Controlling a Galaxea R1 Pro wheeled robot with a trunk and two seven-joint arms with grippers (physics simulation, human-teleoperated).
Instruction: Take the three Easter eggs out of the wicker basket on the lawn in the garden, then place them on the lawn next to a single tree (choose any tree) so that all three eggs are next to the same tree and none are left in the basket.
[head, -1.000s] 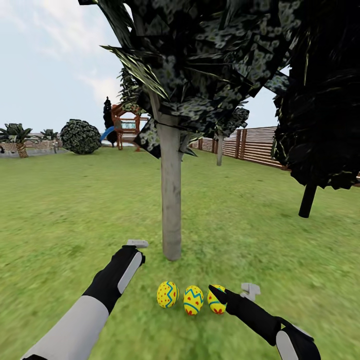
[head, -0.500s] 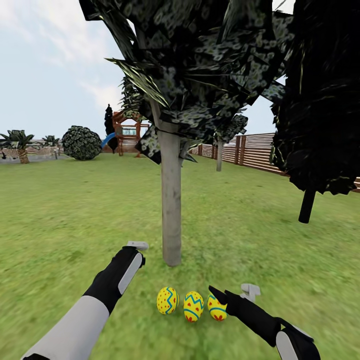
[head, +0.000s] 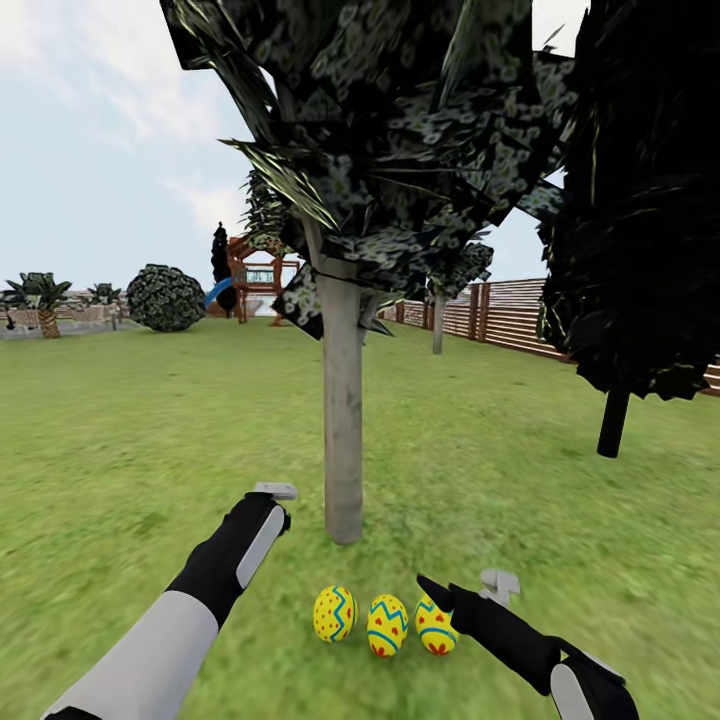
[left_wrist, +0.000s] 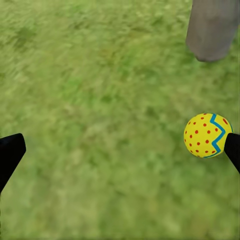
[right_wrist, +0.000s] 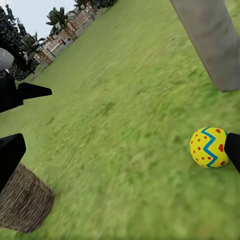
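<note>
Three Easter eggs (head: 334, 613) (head: 387, 625) (head: 436, 625), yellow with red dots and blue zigzags, lie in a row on the lawn (head: 130, 440) just in front of the tree's pale grey trunk (head: 343, 420). My left gripper (left_wrist: 120, 150) hangs open over bare grass left of the eggs, with one egg (left_wrist: 206, 135) beside one finger. Close to the rightmost egg, my right gripper (right_wrist: 120, 150) is open and holds nothing, with that egg (right_wrist: 209, 146) by one finger. The wicker basket (right_wrist: 25, 202) stands on the grass off to one side in the right wrist view.
A dark tree with a thin black trunk (head: 613, 422) stands to the right. A brown slat fence (head: 505, 312) runs along the far right. A round bush (head: 165, 297) and a playset (head: 252, 275) sit far back on the left.
The whole view has shifted, so the trunk base and eggs sit lower in the picture. The eggs have not moved on the grass. Both grippers stay open.
</note>
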